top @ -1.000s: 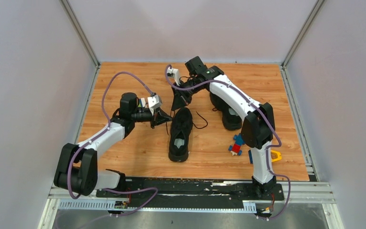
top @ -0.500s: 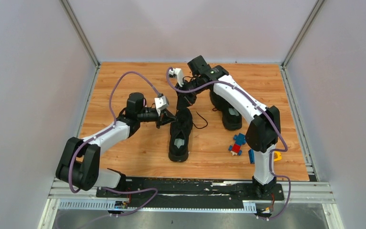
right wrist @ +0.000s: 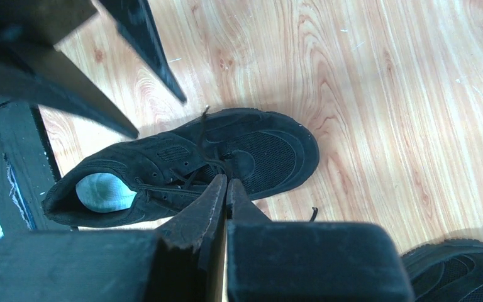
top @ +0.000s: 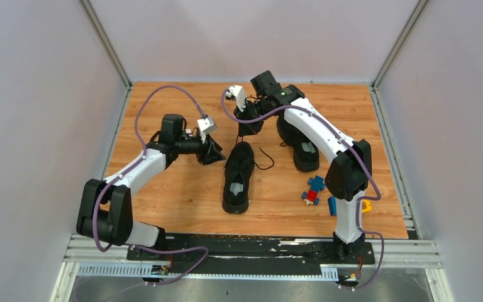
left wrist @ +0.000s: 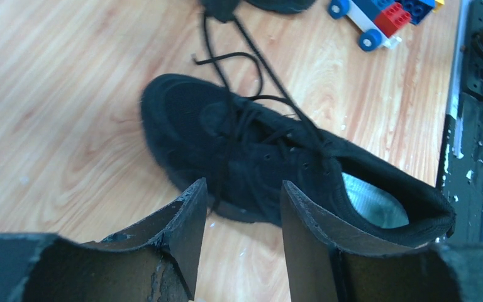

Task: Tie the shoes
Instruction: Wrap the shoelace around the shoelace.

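Note:
One black shoe lies mid-table with its toe pointing away; it also shows in the left wrist view and the right wrist view. My left gripper hangs open just left of its toe, with nothing held between the fingers. My right gripper is above the toe, shut on the thin black lace, which runs up taut from the eyelets. A loose lace end curls on the wood to the right. The second shoe sits further right, partly behind the right arm.
Blue, red and yellow toy blocks lie right of the near shoe, with a yellow piece by the right arm's base. Grey walls close in the wooden table on three sides. A metal rail runs along the near edge.
My left gripper has opened and pulled back left from the shoe's toe. The right gripper, still shut, has shifted slightly up and right with the lace.

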{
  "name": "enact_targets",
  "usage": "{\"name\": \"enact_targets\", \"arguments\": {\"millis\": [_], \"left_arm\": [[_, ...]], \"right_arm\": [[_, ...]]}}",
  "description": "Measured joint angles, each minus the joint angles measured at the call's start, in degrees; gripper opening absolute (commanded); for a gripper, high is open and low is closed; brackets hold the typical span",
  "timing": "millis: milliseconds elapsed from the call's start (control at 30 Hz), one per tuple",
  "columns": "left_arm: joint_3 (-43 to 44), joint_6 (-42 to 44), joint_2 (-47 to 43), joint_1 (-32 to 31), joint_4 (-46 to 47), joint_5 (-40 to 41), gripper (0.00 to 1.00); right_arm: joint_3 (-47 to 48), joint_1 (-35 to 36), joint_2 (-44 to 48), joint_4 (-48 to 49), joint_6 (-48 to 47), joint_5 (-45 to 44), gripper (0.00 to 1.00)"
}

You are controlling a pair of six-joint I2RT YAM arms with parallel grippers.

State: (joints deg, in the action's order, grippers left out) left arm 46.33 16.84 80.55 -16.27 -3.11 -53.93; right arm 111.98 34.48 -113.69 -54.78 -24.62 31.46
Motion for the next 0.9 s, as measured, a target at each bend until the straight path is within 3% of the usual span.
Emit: {"name": "enact_targets", "arguments": {"millis": [133,300,467,667,900], "left_arm": [[0.6,-2.4,-3.0,3.3,-1.5,0.2,0.58],[-7.7,-12.6,-9.2,-1.5,13.0,6.8,0.62],[-13.1,-18.1,-7.2,-5.5,26.9,13.0,0.71],[-13.1,-21.0,-3.7,-5.5,35.3,14.6,0.76],[-6.8,-25.3,1.4,-5.8,38.0,12.0,0.75]], "right_arm": [[0.3,0.0,0.0,-0.2,-0.3,-0.7,0.00],[1.3,0.0,0.0,-0.4,0.6,-1.0,0.00],[1.4,0.0,0.0,-0.4,1.4,-1.0,0.00],[1.4,0.0,0.0,-0.4,2.1,-1.0,0.00],[2.1,0.0,0.0,-0.7,2.6,-1.0,0.00]]}}
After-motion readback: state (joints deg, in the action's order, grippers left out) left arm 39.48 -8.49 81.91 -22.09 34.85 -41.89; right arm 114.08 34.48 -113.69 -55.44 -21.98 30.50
